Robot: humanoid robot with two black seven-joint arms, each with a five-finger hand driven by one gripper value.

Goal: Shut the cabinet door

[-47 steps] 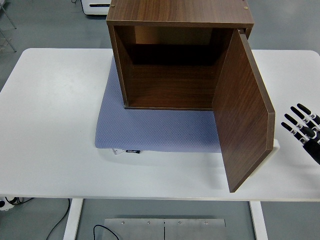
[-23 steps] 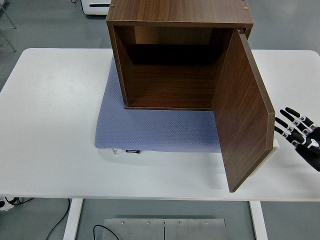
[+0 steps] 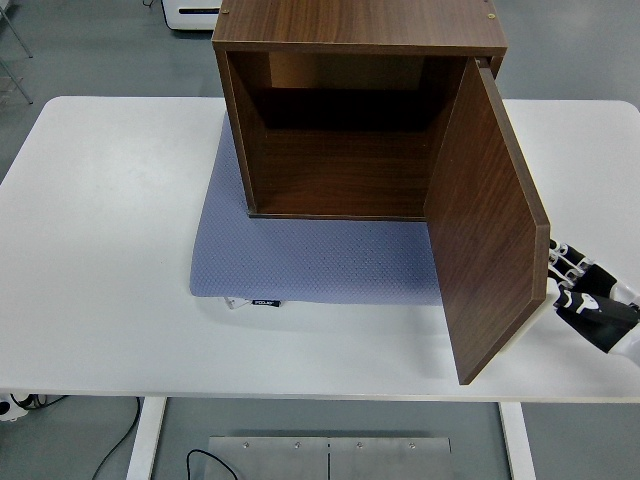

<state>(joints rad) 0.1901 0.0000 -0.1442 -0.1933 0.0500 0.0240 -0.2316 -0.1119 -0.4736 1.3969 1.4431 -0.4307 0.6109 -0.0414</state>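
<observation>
A dark wooden cabinet [image 3: 355, 110] stands on a blue-grey mat at the back middle of the white table. Its inside is empty. The door [image 3: 485, 225], hinged on the right side, swings wide open toward me, its free edge near the table's front. My right hand [image 3: 585, 300] reaches in from the right edge, low over the table, with its fingers stretched out against or just behind the door's outer face near the free edge. The fingertips are partly hidden by the door. My left arm is out of sight.
The blue-grey mat [image 3: 310, 255] lies under the cabinet and extends toward me. The white table [image 3: 100, 230] spreads to the left. A white appliance [image 3: 195, 12] shows on the floor beyond the table's far edge.
My right hand has moved left and down toward the door's outer face, from well apart to right at its edge. The door and cabinet have not visibly moved.
</observation>
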